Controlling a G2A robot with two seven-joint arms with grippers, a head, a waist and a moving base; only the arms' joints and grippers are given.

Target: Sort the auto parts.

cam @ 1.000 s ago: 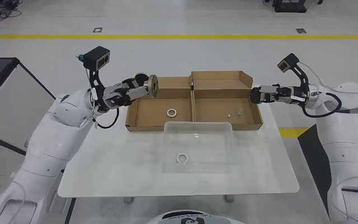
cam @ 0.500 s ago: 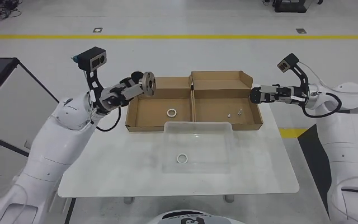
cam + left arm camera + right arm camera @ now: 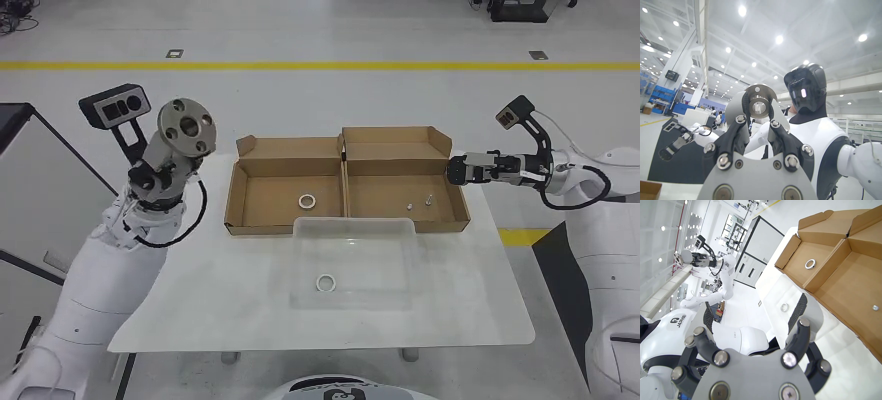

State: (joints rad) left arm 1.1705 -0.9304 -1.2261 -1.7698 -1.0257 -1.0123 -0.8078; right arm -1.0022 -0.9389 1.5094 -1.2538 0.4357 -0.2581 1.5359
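Note:
My left gripper [image 3: 168, 152] is raised to the left of the table, pointing upward and shut on a metal flange [image 3: 187, 127] with bolt holes. The left wrist view shows the flange's hub [image 3: 758, 106] clamped between the fingers. My right gripper [image 3: 453, 170] hangs open and empty by the right edge of the right cardboard box [image 3: 455, 199]. The left cardboard box [image 3: 236, 193] holds a metal ring [image 3: 309, 201]. A small bolt [image 3: 424, 198] lies in the right box. Another metal ring [image 3: 325, 284] sits in the clear plastic tray [image 3: 353, 227].
The two boxes stand side by side at the back of the white table [image 3: 220, 290], lids folded back. The clear tray sits just in front of them. A light grey cabinet [image 3: 20, 150] stands off the left side.
My left arm has swung away from the left box to the left and upward, turning the flange to face up. The right arm has not moved.

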